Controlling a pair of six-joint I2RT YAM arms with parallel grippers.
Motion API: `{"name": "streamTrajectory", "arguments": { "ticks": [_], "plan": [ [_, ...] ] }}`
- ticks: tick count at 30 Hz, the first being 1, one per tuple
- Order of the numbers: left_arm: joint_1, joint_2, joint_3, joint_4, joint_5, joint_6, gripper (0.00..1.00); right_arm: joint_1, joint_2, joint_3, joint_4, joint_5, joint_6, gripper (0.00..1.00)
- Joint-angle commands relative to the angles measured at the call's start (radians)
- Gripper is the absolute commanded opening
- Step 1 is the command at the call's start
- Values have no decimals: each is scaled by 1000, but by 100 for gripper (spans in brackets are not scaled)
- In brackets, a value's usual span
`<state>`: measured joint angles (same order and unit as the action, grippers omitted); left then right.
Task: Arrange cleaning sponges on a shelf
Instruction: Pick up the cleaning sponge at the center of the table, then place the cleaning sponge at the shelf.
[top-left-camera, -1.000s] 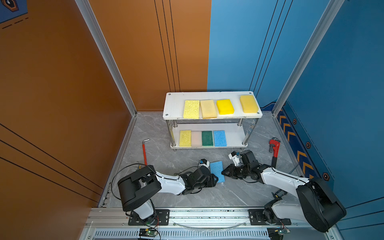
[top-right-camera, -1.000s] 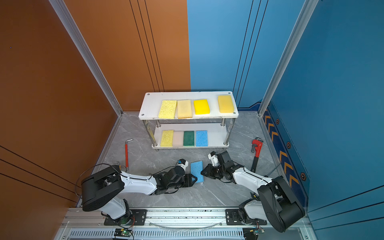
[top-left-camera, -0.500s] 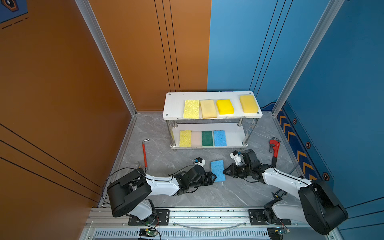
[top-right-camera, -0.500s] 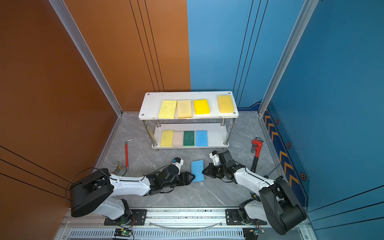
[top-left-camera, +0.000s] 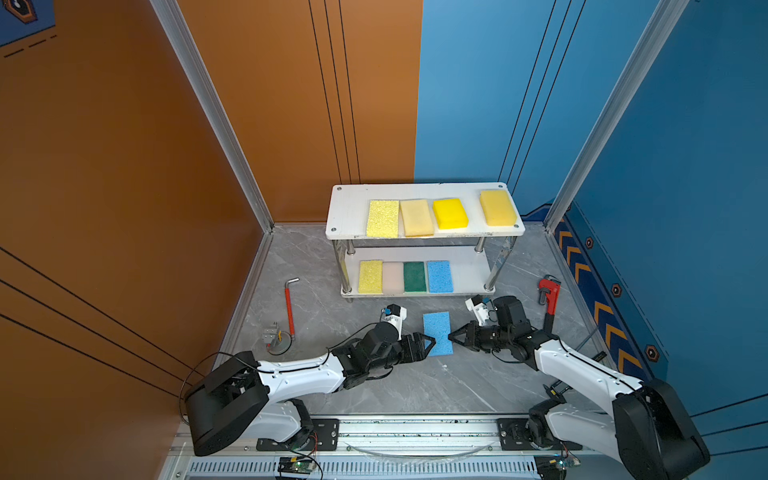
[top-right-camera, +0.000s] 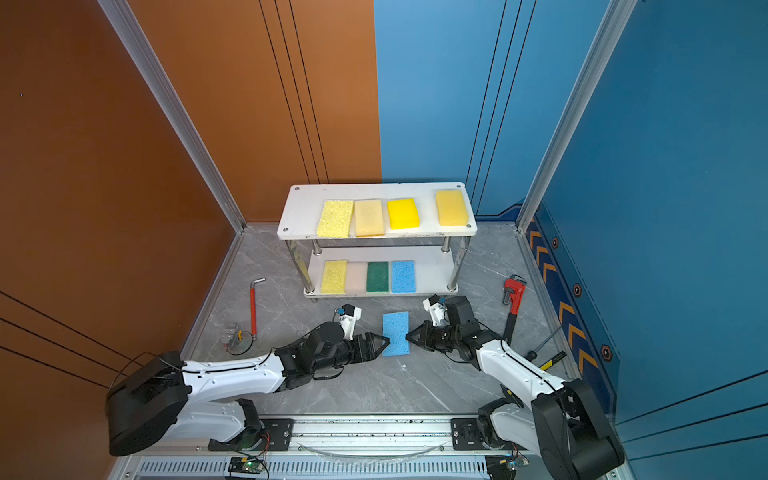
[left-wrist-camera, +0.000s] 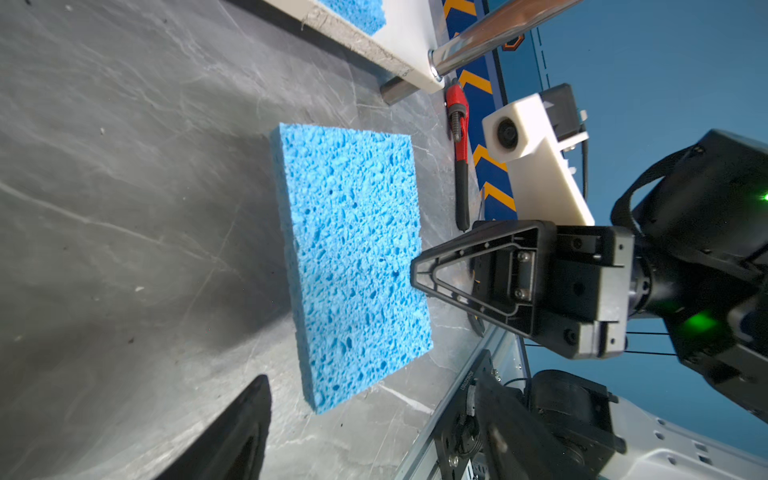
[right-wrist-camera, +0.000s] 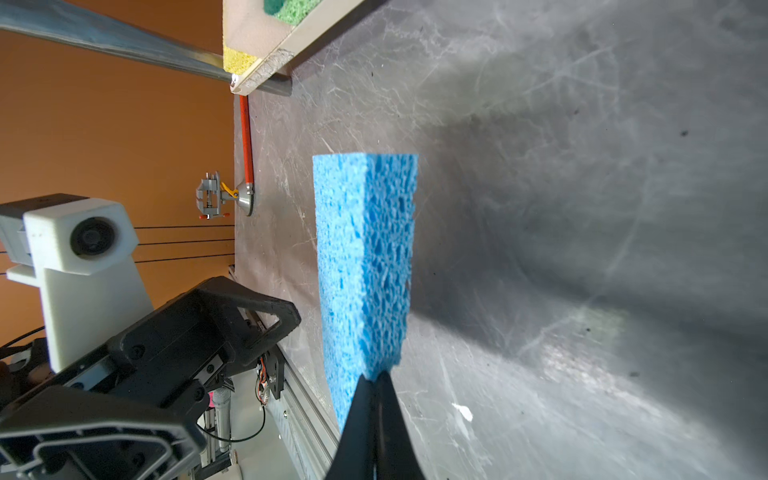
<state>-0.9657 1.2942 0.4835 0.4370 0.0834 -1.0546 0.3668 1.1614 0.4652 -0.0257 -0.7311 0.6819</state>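
A thin blue sponge (top-left-camera: 437, 333) (top-right-camera: 395, 333) (left-wrist-camera: 353, 257) (right-wrist-camera: 365, 257) hangs above the grey floor in front of the shelf (top-left-camera: 349, 208) (top-right-camera: 303, 208). My left gripper (top-left-camera: 432, 343) (left-wrist-camera: 374, 440) stands open at the sponge's left edge, turned on its side, with nothing between its fingers. My right gripper (top-left-camera: 451, 332) (right-wrist-camera: 376, 378) is shut, its tips holding the sponge's right edge. The top board carries several yellow sponges (top-left-camera: 450, 213). The lower board (top-left-camera: 469, 270) holds a pale-yellow, a pinkish-beige, a green (top-left-camera: 414, 276) and a blue sponge (top-left-camera: 439, 276) in a row.
A red wrench (top-left-camera: 549, 295) lies at the right by the blue wall. A red-handled hex key (top-left-camera: 289, 307) and a small vise (top-left-camera: 272, 336) lie at the left. The lower board's right end is bare. A metal rail (top-left-camera: 415, 428) runs along the front edge.
My left gripper has opened and risen, still at the blue sponge's left edge. The sponge now hangs in the air, slightly nearer the shelf. My right gripper has shut at its right edge.
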Motion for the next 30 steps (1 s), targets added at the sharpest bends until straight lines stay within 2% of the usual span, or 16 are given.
{"name": "streamTrajectory", "arguments": {
  "ticks": [1,9,16,30],
  "plan": [
    [22,-32,-31,-14,26,1,78,-13,-24,-1,-28,-32,12,1],
    [36,-73,-45,-14,40,-4,80,-50,-31,7,-33,-66,16,1],
    [60,-105,-34,-12,84,3,85,-67,-47,27,-40,-92,30,1],
    [75,-162,-32,4,119,-5,84,-87,-141,26,-59,-164,70,0]
  ]
}}
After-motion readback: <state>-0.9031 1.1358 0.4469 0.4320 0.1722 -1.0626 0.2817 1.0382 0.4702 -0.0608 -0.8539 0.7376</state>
